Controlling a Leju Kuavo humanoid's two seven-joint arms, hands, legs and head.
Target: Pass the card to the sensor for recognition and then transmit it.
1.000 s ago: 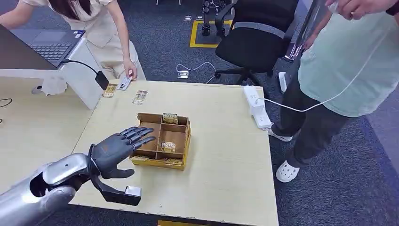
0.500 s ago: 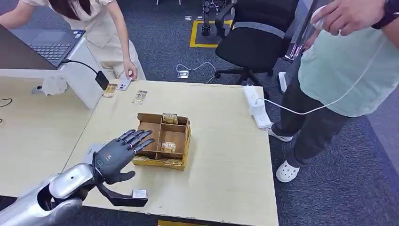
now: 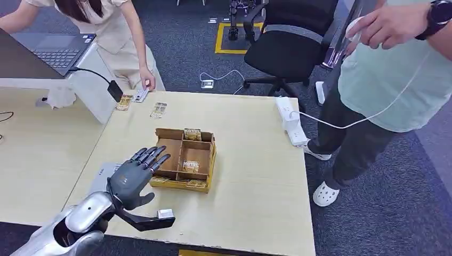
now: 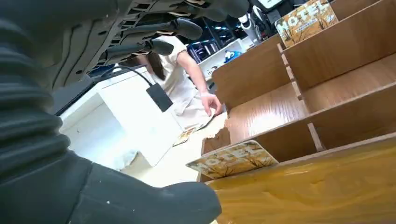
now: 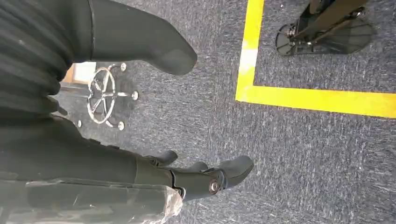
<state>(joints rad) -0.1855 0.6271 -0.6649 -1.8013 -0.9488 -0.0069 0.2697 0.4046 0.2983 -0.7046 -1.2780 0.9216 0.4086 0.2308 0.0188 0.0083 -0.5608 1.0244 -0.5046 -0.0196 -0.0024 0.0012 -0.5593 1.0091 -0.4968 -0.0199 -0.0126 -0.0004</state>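
Retreating left robot hand (image 3: 136,173) hovers open beside box (image 3: 198,153); card (image 4: 233,158) lies flat.

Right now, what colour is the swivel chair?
Black, clearest in the head view.

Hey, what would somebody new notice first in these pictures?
The robot's left hand, fingers spread and empty, hovering at the near left corner of the wooden divided box mid-table. Next, the hotel cards standing in its compartments, and a person's hand on a card at the far edge.
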